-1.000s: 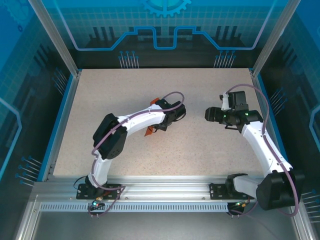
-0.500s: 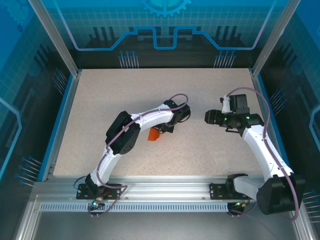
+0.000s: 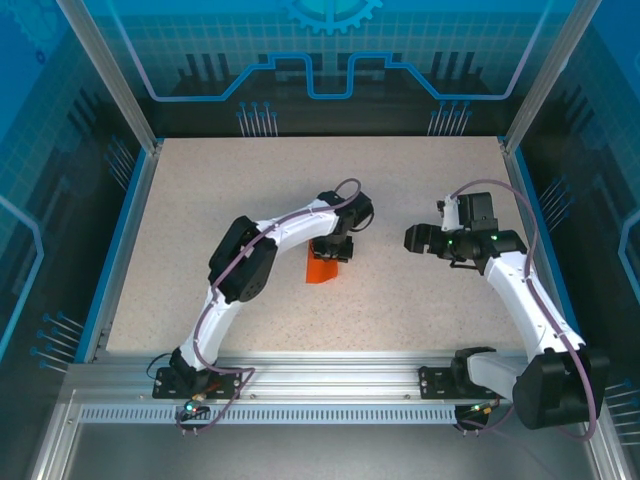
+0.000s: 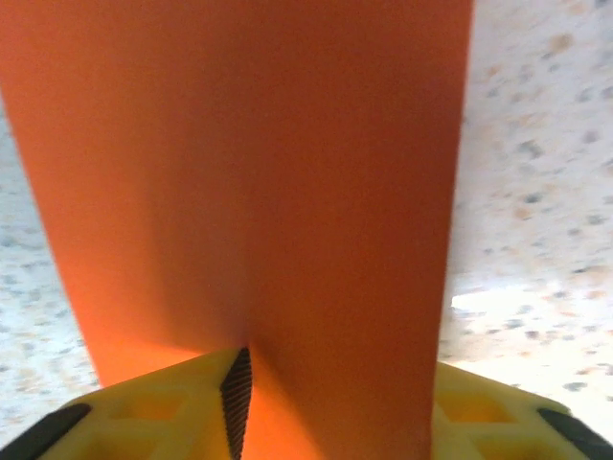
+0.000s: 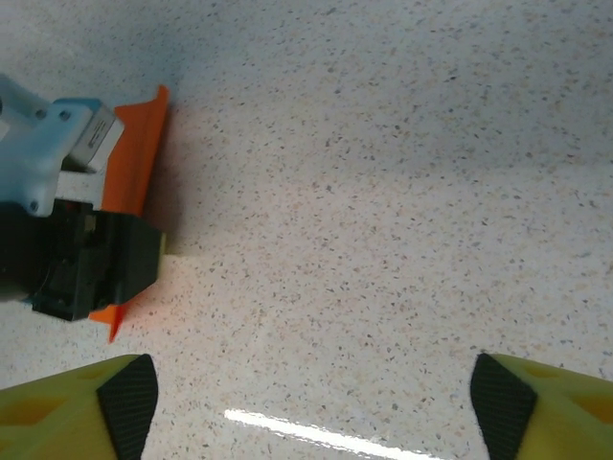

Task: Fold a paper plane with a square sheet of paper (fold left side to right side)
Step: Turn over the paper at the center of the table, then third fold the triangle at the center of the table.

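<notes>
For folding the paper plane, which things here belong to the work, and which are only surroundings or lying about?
Belongs to the job:
- orange paper, on the table
- left gripper, with the paper between its fingers
- right gripper, open, holding nothing

Only surroundings:
- speckled table
- blue walls
- metal rail at the near edge

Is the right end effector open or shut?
Open. The fingers of the right end effector stand far apart, with bare table between them.
</notes>
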### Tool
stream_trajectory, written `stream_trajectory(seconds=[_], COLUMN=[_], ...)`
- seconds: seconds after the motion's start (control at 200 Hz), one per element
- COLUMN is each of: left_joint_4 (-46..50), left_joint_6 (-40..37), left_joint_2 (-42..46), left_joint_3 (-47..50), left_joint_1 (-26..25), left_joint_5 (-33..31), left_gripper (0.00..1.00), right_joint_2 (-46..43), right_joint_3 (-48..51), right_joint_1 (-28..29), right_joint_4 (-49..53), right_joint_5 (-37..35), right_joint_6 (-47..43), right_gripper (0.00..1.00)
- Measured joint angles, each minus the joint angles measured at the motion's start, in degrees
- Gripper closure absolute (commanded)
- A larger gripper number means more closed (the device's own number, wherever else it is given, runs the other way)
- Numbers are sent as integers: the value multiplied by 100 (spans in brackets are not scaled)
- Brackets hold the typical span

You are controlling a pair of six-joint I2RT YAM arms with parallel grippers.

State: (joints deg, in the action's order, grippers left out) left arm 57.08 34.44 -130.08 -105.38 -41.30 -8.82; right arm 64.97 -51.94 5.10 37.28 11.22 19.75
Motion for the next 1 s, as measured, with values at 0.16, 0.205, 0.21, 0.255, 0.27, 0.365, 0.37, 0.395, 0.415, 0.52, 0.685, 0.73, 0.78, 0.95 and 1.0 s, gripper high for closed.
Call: stream_trajectory(seconds=[0.16, 0.205, 0.21, 0.255, 0.27, 0.365, 0.37, 0.395, 0.415, 0.52, 0.685, 0.73, 0.78, 0.95, 1.0], left_joint_4=[-599, -782, -802, -988, -1056, -1556, -1576, -1705, -1823, -2284, -2861, -3025, -3209, -3532, -3622], left_joint_6=[-50, -52, -50, -50, -50, -52, -55, -50, -50, -50, -26, 2, 24, 149, 157], left_joint_2=[522, 748, 763, 997, 1073, 1565, 1582, 1700, 1794, 2197, 2533, 2601, 2671, 2817, 2855], left_joint_3=[551, 754, 772, 970, 1038, 1526, 1545, 1676, 1792, 2332, 3018, 3241, 3484, 4030, 4122], left_joint_1=[170, 236, 243, 323, 356, 612, 625, 706, 776, 1130, 1624, 1738, 1843, 2011, 2011], left_joint_5=[730, 925, 940, 1147, 1224, 1720, 1740, 1864, 1958, 2330, 2736, 2855, 2975, 3198, 3257], left_gripper=[46, 45, 45, 44, 43, 40, 40, 40, 40, 39, 40, 40, 40, 40, 39], right_joint_2=[96, 131, 133, 170, 188, 334, 343, 404, 457, 800, 1591, 1867, 2168, 3206, 3536], right_joint_3=[52, 55, 55, 55, 55, 55, 55, 55, 55, 48, -236, -396, -579, -1379, -1672], right_joint_1=[0, 0, 0, 9, 11, 66, 70, 105, 136, 363, 793, 916, 1056, 1410, 1471], right_joint_4=[-160, -201, -203, -269, -291, -422, -424, -461, -481, -592, -804, -911, -1029, -1325, -1364], right_joint_5=[240, 299, 306, 365, 385, 466, 470, 481, 487, 553, 673, 719, 748, 861, 898], right_joint_6=[83, 120, 120, 164, 177, 260, 262, 275, 295, 380, 603, 662, 723, 909, 944], right_gripper=[5, 6, 6, 5, 5, 6, 6, 5, 5, 6, 13, 16, 22, 31, 32])
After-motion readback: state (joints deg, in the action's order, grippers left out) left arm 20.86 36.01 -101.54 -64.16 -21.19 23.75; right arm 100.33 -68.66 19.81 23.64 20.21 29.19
